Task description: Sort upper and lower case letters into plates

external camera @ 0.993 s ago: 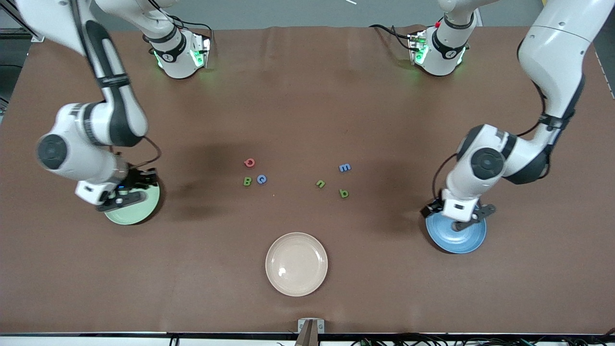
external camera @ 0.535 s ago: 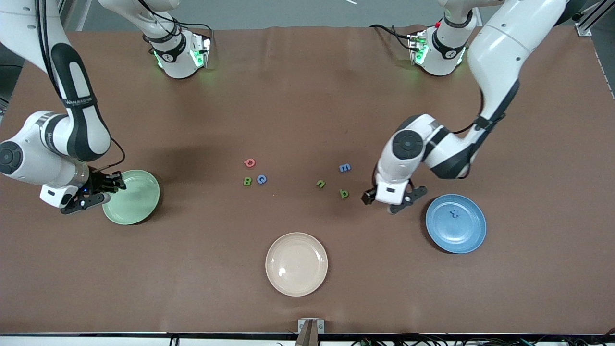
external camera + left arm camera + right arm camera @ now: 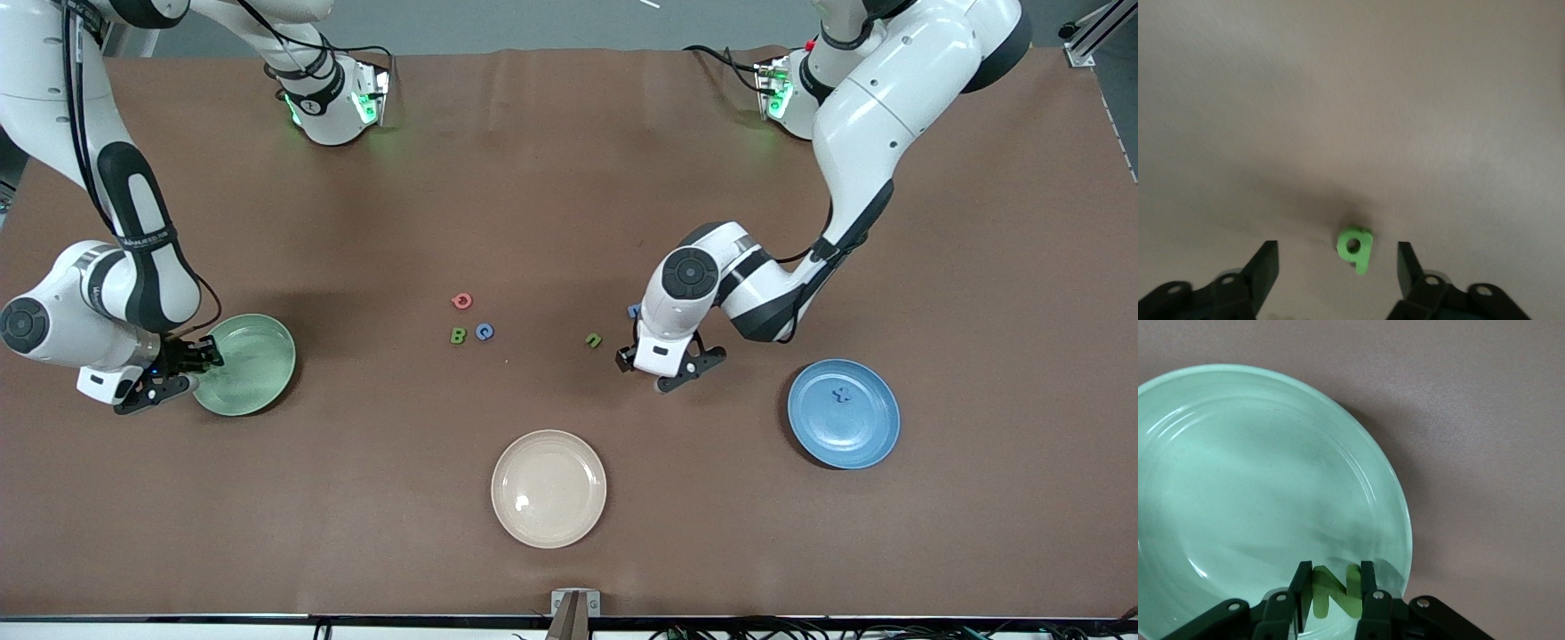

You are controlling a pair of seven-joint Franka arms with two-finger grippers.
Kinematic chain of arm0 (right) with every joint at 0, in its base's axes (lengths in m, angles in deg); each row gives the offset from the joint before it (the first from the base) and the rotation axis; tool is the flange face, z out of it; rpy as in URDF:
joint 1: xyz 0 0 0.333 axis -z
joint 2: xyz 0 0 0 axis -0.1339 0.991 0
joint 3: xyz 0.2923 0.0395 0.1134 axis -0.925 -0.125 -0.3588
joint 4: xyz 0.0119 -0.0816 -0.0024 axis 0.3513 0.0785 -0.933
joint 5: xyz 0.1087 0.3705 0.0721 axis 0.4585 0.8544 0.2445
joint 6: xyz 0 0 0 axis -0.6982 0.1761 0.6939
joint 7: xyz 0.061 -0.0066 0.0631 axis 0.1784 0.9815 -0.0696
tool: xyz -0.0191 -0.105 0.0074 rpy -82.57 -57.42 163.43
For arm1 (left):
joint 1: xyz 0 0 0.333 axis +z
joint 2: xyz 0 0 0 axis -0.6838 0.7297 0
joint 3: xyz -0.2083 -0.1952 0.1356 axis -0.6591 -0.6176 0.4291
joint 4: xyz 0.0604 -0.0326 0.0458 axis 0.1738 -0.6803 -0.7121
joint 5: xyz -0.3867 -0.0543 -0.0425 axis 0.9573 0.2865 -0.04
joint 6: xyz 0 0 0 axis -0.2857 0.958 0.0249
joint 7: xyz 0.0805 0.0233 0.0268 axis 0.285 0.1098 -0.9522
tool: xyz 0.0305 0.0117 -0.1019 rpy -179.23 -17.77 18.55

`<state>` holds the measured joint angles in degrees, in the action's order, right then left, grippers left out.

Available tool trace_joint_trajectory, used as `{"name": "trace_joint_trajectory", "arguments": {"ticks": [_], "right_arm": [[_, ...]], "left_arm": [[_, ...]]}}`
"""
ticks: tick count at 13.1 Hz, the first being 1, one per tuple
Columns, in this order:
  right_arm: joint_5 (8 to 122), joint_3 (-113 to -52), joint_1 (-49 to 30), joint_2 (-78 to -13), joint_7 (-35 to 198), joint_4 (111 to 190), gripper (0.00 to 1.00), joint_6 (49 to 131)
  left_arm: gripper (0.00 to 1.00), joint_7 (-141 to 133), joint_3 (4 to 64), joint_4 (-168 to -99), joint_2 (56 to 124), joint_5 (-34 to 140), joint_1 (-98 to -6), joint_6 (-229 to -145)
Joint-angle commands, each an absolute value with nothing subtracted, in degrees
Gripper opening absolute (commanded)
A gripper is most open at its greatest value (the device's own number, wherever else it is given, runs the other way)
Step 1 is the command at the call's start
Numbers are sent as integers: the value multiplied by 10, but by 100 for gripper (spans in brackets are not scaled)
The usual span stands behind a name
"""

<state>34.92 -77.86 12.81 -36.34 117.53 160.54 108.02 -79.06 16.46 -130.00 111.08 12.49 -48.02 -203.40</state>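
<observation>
Brown cloth covers the table (image 3: 551, 178). The mint plate (image 3: 253, 360) sits toward the right arm's end of the table, the blue plate (image 3: 858, 427) toward the left arm's end, and a cream plate (image 3: 548, 488) lies between them, near the table edge closest to the front camera.

The right gripper (image 3: 1332, 587) is over the rim of the mint plate, jaws pinching a green N (image 3: 1333, 592), seen in the right wrist view.

The left gripper (image 3: 1338, 263) is low over the table near its middle, jaws spread, with a green q (image 3: 1355, 248) lying on the cloth between them, touching neither finger. In the front view the arm hides this letter.

A small blue letter (image 3: 839, 393) lies in the blue plate; I cannot tell which letter.

Other letters lie loose near the table's middle: a red Q (image 3: 461, 301), a green B (image 3: 458, 336) just beside a blue C (image 3: 484, 332), and a green n (image 3: 593, 340). A blue letter (image 3: 633, 311) peeks out at the left arm's wrist, mostly hidden.
</observation>
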Motion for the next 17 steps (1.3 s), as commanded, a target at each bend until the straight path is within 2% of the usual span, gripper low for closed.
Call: {"name": "trace_joint_trajectory", "arguments": {"ticks": [1,3,4,5,6,7,9,11,12,14,16,17], "right_arm": [[352,-789,139,-359,1185,1600,17,1080],[353,-789,140,-357,1185,1600,18,1081],[353,-789,139,-357,1185,1600,24,1080],[353,-789,137,-357,1185,1599,60,1078],[353,-789,136,-359,1179,1598,89,1073],[355,-789,134,-368,1177,1598,98,1065],[357,-792,132,-402,1177,1588,100,1015],[357,-794,118,-435,1157,1558,100,931],[357,-794,109,-445,1126,1544,100,894],[357,-794,82,-470,1043,1529,100,837],[357,-794,43,-501,953,1540,100,819],[358,-794,22,-510,905,1545,100,810]], "left_arm": [[70,-794,172,-1273,1132,126,-501,-2025],[62,-794,179,-1273,1134,126,-506,-2025],[62,-794,179,-1272,1137,126,-506,-2025],[62,-792,179,-1272,1138,126,-506,-2025],[60,-792,181,-1272,1138,126,-505,-2025],[57,-792,188,-1272,1139,126,-506,-2025],[55,-794,192,-1272,1139,126,-511,-2025],[47,-795,192,-1272,1139,126,-512,-2025],[40,-794,192,-1272,1138,126,-511,-2025],[16,-787,192,-1272,1136,124,-510,-2025],[1,-786,192,-1269,1128,119,-502,-2025],[1,-786,192,-1266,1120,120,-494,-2021]]}}
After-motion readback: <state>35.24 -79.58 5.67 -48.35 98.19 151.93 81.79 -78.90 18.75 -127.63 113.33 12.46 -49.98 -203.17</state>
